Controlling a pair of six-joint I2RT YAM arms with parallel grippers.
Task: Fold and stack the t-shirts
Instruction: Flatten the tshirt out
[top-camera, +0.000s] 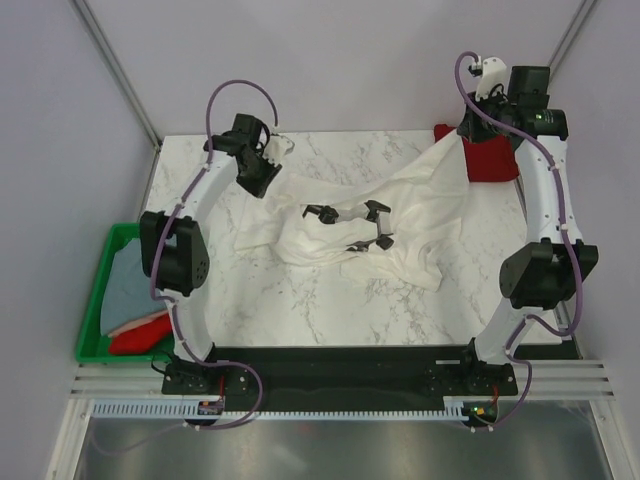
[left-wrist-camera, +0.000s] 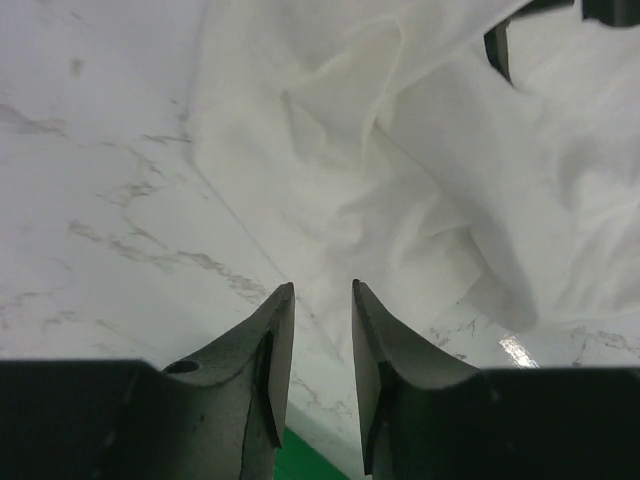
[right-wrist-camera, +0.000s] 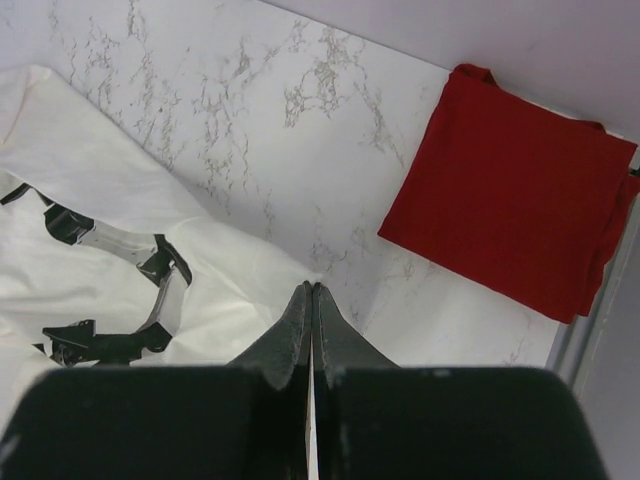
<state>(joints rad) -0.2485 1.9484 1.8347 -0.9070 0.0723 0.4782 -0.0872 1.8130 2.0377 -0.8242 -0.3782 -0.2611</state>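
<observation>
Top external: shirts (top-camera: 125, 285) in crate (top-camera: 93, 305)

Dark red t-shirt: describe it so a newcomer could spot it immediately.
On the marble table, look to the far right corner. The dark red t-shirt lies there as a flat, squared packet. Unlike the crumpled white t-shirt spread mid-table, it is already folded, and it is the only red thing on the marble.
</observation>
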